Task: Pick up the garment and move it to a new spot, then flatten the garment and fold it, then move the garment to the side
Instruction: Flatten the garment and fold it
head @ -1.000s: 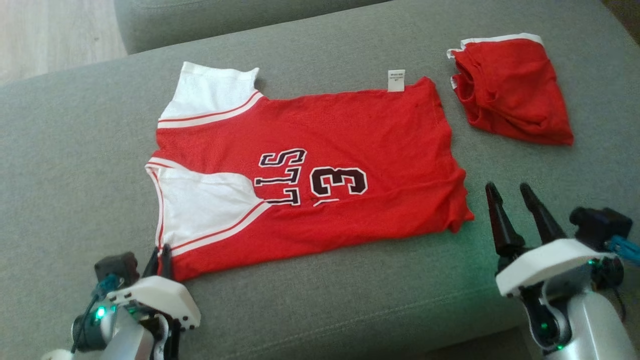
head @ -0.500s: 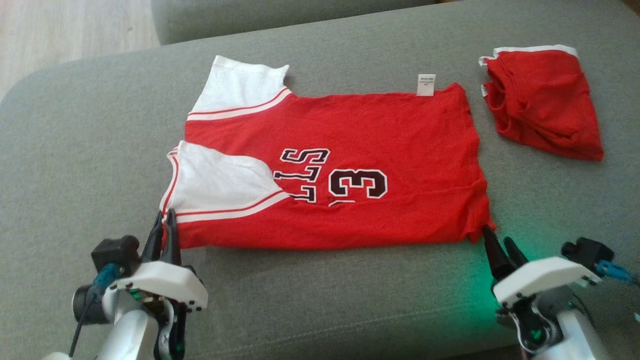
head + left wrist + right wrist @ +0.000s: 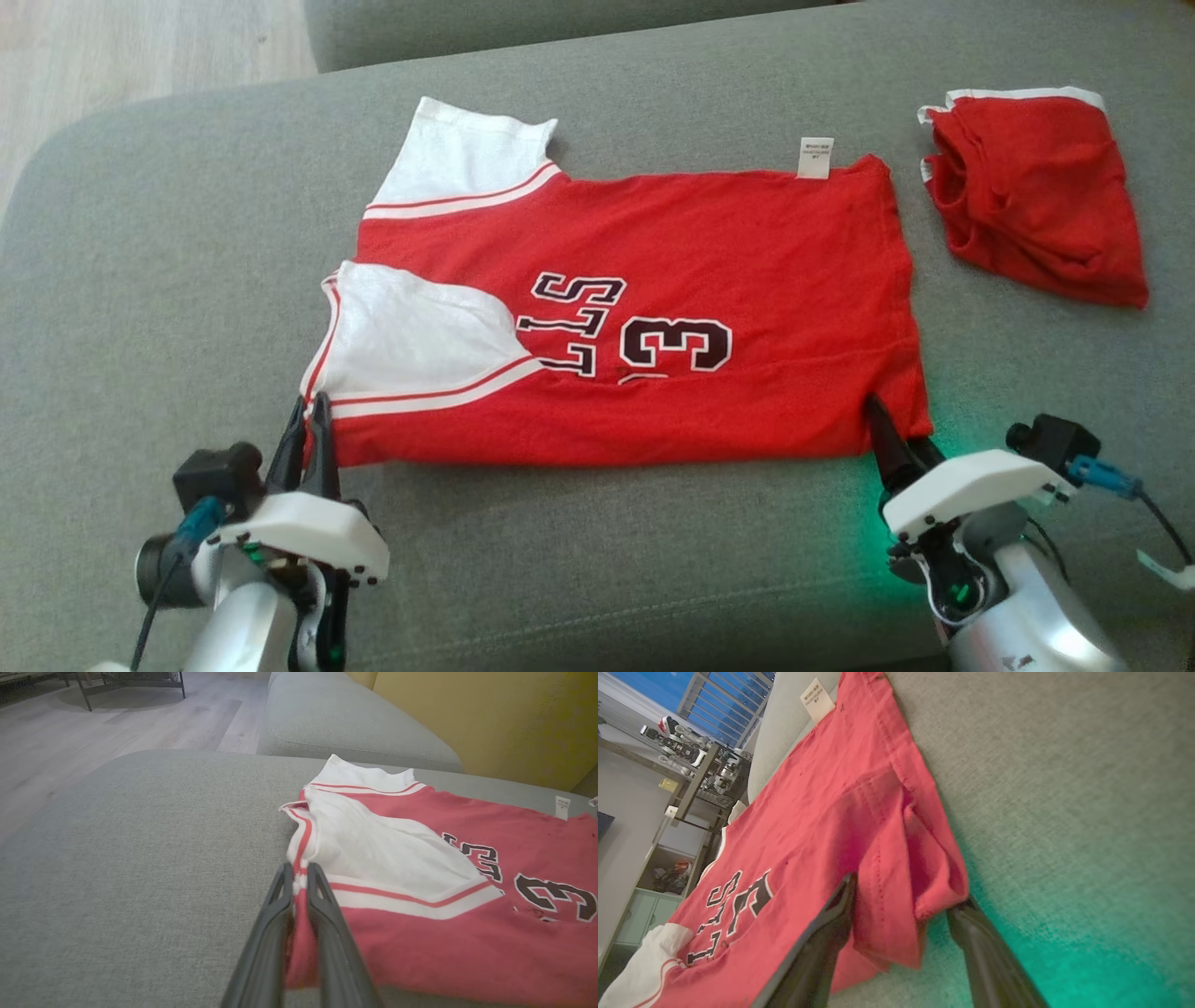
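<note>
Jersey (image 3: pixel 635 308) is lying flat on the cushion (image 3: pixel 140 280), stretching between the two grippers. From the left gripper (image 3: pixel 310 403) it is spreading ahead and off to the right, with the white shoulder panel just beyond the fingertips. From the right gripper (image 3: pixel 906 892) it is running ahead and off to the left, its hem corner sitting right between the fingers. The white label (image 3: pixel 815 157) is lying at the far edge, well ahead of the right gripper.

Counting up: one jersey is lying spread out, and one red bundle (image 3: pixel 1036 196) is sitting well ahead of the right gripper and a little to its right, apart from the jersey. One label is showing, and two grippers are working at the near edge.

The left gripper is pinching the near shoulder corner of the jersey, its fingers closed narrow with a strip of red cloth caught between them. The right gripper is standing wide, straddling the rumpled hem corner: one finger is resting on top of the cloth, while the other is lying on the cushion with its tip touching the corner's edge. The fold of cloth is hanging loose between them, not being squeezed.
</note>
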